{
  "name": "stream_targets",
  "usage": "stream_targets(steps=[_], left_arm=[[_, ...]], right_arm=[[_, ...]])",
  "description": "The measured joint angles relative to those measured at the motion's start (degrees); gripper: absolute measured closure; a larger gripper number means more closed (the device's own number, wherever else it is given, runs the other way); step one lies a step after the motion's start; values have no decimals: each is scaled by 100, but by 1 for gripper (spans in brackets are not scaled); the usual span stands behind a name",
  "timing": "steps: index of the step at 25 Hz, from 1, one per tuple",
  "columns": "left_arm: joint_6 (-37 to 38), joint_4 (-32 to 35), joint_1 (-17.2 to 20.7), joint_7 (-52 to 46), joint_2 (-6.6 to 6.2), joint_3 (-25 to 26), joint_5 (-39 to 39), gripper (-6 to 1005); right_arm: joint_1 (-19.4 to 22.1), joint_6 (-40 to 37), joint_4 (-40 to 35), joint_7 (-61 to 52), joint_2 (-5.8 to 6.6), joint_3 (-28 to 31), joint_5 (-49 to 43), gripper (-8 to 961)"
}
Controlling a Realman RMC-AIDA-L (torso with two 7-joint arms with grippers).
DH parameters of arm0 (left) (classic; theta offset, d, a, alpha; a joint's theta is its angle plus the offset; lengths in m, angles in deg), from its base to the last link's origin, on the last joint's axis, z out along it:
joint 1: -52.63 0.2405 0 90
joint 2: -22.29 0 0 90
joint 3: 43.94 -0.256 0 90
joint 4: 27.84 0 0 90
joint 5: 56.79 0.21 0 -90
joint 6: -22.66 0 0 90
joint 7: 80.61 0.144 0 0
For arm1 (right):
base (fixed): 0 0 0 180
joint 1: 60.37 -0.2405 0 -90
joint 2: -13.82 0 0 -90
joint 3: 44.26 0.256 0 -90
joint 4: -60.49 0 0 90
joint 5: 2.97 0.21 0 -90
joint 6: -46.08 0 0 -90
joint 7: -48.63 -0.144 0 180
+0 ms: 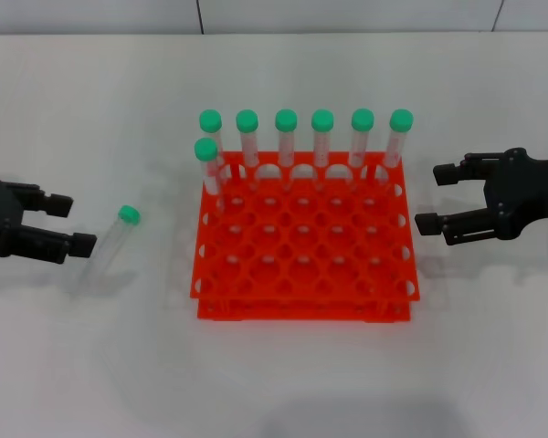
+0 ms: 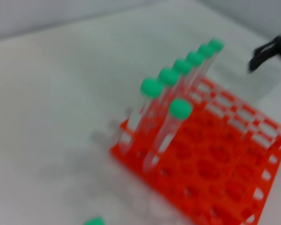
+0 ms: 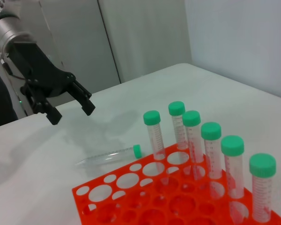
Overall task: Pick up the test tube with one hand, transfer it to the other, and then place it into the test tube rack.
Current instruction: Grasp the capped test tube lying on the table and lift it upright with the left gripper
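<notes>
Left gripper [image 1: 71, 224], the unlabelled one, hovers with its fingers spread just beside the lying test tube [image 1: 115, 236], gripping nothing; the white table [image 1: 91, 365] carries everything, and at its middle sits the orange-red test tube rack [image 1: 306, 242], with seven green-capped tubes [image 1: 322, 137] standing along its far edge and left corner; the right gripper [image 1: 437, 198], labelled, waits open beside the rack's right side, also empty; the loose tube lies on the table left of the rack, cap pointing away from the robot. By my judgement the pick-up is not yet made; next the left gripper needs to drop over the tube's body and close across it.
</notes>
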Motion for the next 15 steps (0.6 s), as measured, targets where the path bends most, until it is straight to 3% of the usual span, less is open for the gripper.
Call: stream_targets(steps=[5, 15], left_arm=[[44, 138, -417, -504, 17, -7, 1116, 137], [-173, 93, -665, -715, 219, -15, 2037, 138]], right_arm=[[0, 3, 10, 0, -6, -5, 35, 109], [6, 10, 29, 0, -18, -40, 117, 110]])
